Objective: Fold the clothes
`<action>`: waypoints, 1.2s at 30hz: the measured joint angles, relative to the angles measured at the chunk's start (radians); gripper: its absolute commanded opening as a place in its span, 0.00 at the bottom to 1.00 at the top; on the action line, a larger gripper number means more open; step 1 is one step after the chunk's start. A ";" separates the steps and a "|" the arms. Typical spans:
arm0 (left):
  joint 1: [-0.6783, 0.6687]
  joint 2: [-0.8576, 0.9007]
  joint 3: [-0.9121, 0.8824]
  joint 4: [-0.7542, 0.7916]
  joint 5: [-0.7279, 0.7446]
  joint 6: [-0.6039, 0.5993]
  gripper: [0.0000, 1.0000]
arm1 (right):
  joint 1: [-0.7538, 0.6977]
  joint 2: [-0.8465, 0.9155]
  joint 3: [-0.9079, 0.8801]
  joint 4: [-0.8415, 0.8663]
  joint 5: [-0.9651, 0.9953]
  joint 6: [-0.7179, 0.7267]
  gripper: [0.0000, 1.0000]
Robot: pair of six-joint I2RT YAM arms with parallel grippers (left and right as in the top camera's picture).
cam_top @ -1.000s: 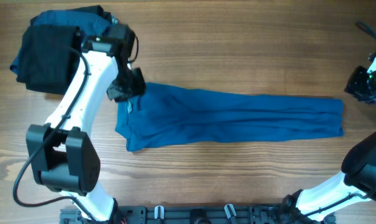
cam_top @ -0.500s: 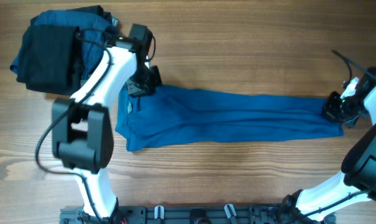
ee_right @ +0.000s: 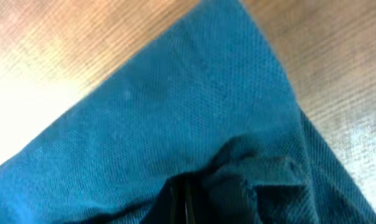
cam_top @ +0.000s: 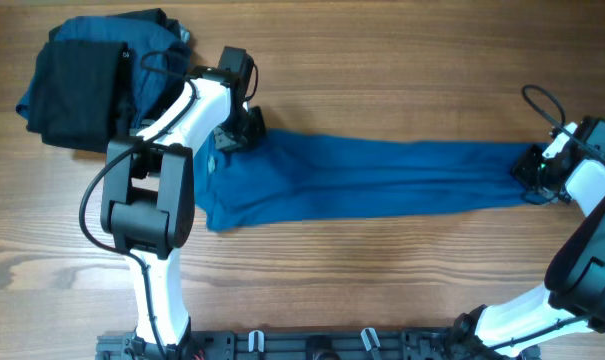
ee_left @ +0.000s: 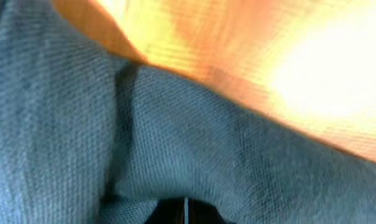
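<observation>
Overhead: the blue polo shirt (cam_top: pixel 382 180) lies in a long band across the desk (cam_top: pixel 382 60) from 9 to 3 o'clock, with a pile of dark garments (cam_top: pixel 77 85) at 10. The left tool (cam_top: pixel 244 130) is clenched on its upper edge at the 9 o'clock end. The right tool (cam_top: pixel 532 170) grips the 3 o'clock end.

Left wrist: cloth fills the left and lower part of the view, gathered at 6 o'clock.

Right wrist: here too the knit weave and pinched pucker show.

The shirt looks light and limp, so edges or corners seem the best places to hold it.

Blurred left wrist view, left end effector (cam_top: pixel 247 135) tips buried in shirt (cam_top: pixel 382 180), right arm (cam_top: pixel 592 200) edge-cropped
</observation>
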 measured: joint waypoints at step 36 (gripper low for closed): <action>0.180 -0.222 0.347 -0.296 -0.087 -0.013 1.00 | 0.657 -0.016 0.114 0.218 -0.319 -0.533 0.49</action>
